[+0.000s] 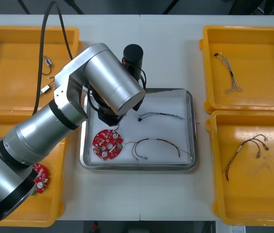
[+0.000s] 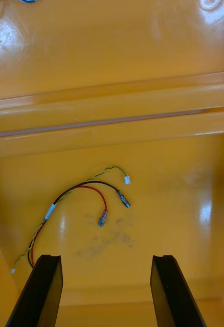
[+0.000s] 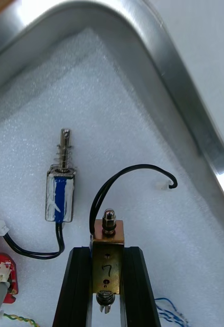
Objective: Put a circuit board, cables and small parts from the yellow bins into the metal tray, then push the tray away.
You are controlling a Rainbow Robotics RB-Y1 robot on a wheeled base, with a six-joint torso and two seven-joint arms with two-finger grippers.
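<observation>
**Left wrist view: brass-coloured part clamped over the foam-lined tray**

And the left tool (image 3: 107, 254) is clamped on a small metal part (image 3: 108, 239), a boxy brass-coloured frame with a round steel pin on top and a thin black lead curling off it. Beneath it, pebbly white foam lines the metal tray (image 3: 186, 99), whose shiny rim bends through a rounded corner close by. Just beside the black fingers lies a taped metal part (image 3: 60, 196), blue-wrapped, with a spring-wound plunger at one end.

Front view now: the left arm (image 1: 105, 82), all fat silver cylinders, reaches in from the desk's (image 1: 142, 204) near left corner, elbow bent, wrist over the tray's left side. A round red circuit board (image 1: 108, 144) sits at the tray's near left. A black cable (image 1: 156, 140) arcs along its near edge, and a twisted blue and white cable (image 1: 162, 115) lies mid-tray.

At the desk's right edge, the right tool (image 2: 106, 265) hangs with fingers apart above a red and yellow cable (image 2: 86, 193) on the glossy floor of the near yellow bin (image 1: 215, 204), touching nothing.
</observation>
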